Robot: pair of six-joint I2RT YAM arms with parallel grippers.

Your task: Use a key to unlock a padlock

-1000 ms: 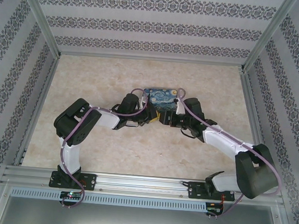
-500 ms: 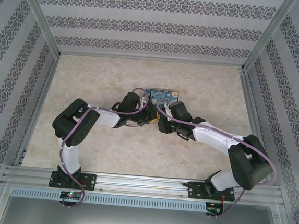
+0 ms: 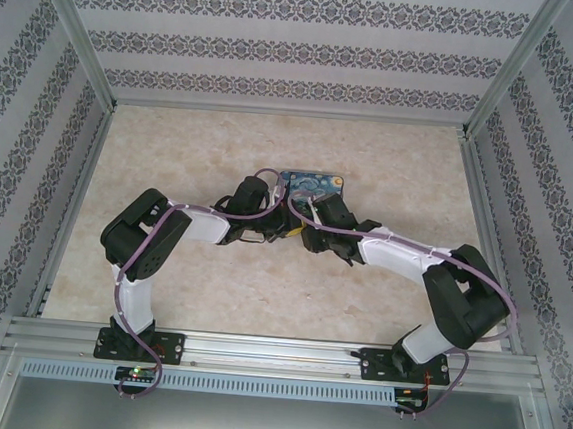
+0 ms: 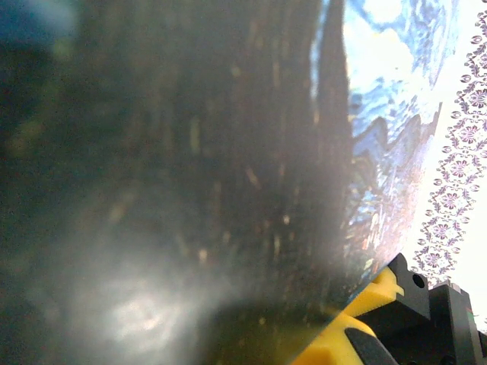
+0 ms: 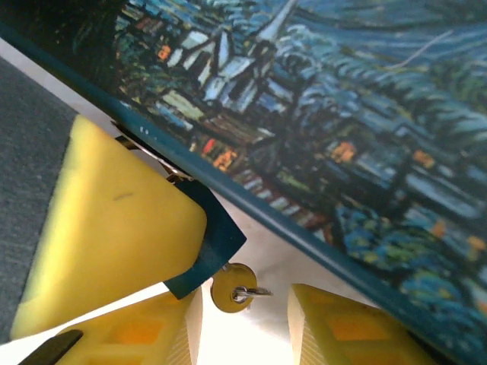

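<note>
Fingers (image 5: 342,334) of the right gripper (image 5: 245,308) stand partly apart, straddling without touching the key (image 5: 248,292), a slender dark bit poking from a brass disc (image 5: 228,287) just below the blue tin (image 5: 365,137). Left gripper (image 3: 286,225) is closed tight at the tin's edge. Best to centre first, then pinch squarely, so the key doesn't skid or twist.

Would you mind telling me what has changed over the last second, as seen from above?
The right arm swung to the left with its elbow pulling in. This brought the right gripper in over the near edge of the blue tin, close beside the left gripper. Nothing was visibly taken hold of or let go. The left arm and the blue tin kept their places.
</note>
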